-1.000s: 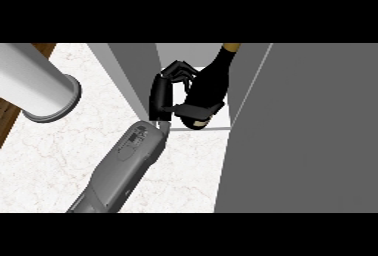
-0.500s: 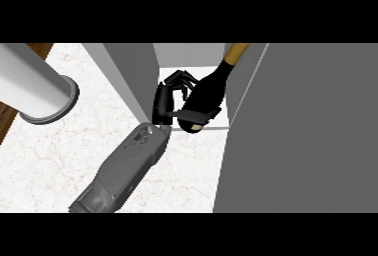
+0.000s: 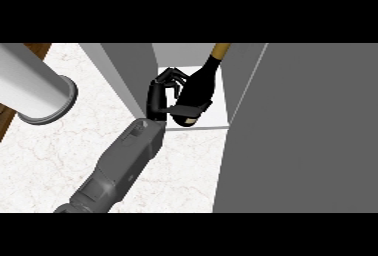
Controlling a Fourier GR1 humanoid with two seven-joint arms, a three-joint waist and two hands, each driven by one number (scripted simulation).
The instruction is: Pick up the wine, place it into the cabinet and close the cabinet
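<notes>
The robot's left hand (image 3: 158, 98) is closed around the dark wine bottle (image 3: 201, 82). Its fingers curl over the bottle's far side and its thumb wraps across the near side. The bottle leans a bit, with its tan top pointing away from the hand. Its bottom is on or just above the cabinet (image 3: 130, 70) floor, and I cannot tell which. A big grey door (image 3: 310, 125) is just to the right of the hand. A pale round post (image 3: 29, 85) stands well off to the hand's left, on the white counter (image 3: 66, 150).
</notes>
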